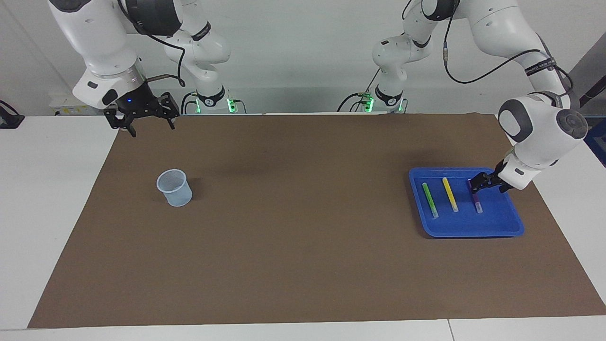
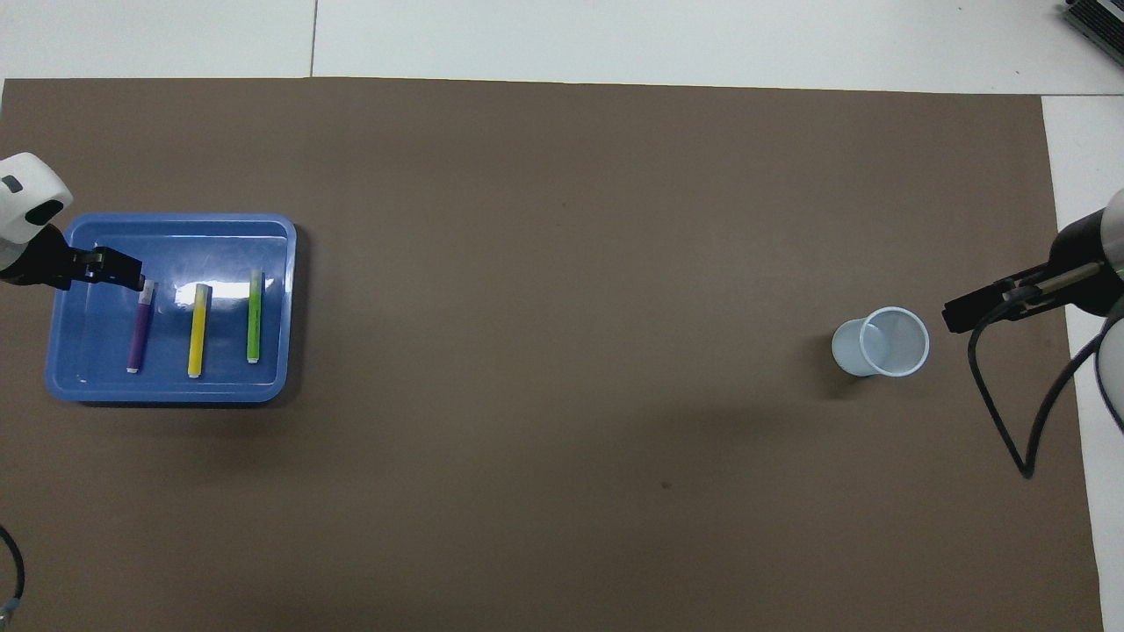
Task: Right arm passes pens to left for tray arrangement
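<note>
No legible text, labels, numbers anywhere.

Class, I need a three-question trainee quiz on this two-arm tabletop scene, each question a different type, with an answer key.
1. True or false: the purple marker pen is clamped in the left gripper.
2. How many pens lie in the shallow bright blue plastic tray? A) one B) two C) three
3. Fill in: the small pale blue plastic cup stands toward the ____ arm's end of the table.

Key:
1. False; it lies in the tray, the open gripper over its end farthest from the robots.
2. C: purple, yellow marker pen, bright green marker pen.
3. Right; the right gripper waits open.
</note>
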